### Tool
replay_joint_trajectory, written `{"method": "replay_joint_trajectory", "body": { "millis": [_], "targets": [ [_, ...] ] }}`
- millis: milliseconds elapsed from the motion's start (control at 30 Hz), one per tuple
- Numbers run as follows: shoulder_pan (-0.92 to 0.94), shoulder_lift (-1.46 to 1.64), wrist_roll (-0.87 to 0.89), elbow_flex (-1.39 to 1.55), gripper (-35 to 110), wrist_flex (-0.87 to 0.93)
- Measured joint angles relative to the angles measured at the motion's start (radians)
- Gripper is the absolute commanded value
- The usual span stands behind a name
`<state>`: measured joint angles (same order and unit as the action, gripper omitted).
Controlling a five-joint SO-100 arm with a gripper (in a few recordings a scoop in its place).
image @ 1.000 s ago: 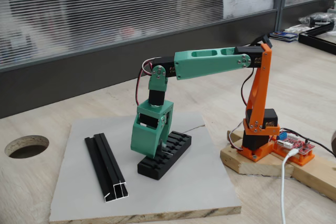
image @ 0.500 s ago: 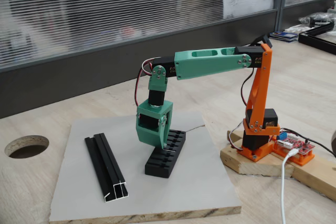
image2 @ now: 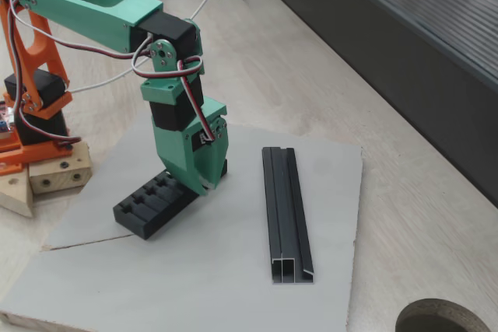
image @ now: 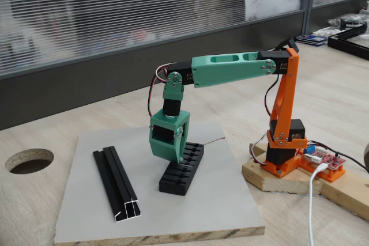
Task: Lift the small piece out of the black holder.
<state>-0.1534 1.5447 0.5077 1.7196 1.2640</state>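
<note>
The pincer (image: 173,156) covers the black holder (image: 180,176).

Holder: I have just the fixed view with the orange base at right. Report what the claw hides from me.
Observer: In a fixed view the claw comes down over the middle of the holder's left side, the side facing the rail.
Operator: Find the piece.
Observer: I can't make it out. The claw's body covers the slots beneath it, and the uncovered slots look dark.
Operator: State whether the claw is shut.
Observer: It is shut. The tip looks narrow from this side, and neither a gap nor a grip shows.
</note>
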Motion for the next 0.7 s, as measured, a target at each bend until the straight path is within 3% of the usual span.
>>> {"method": "replay_joint_trajectory", "body": {
  "millis": [700],
  "targets": [
    [0.011,0.133,0.005,0.0,4,0.0]
  ]
}}
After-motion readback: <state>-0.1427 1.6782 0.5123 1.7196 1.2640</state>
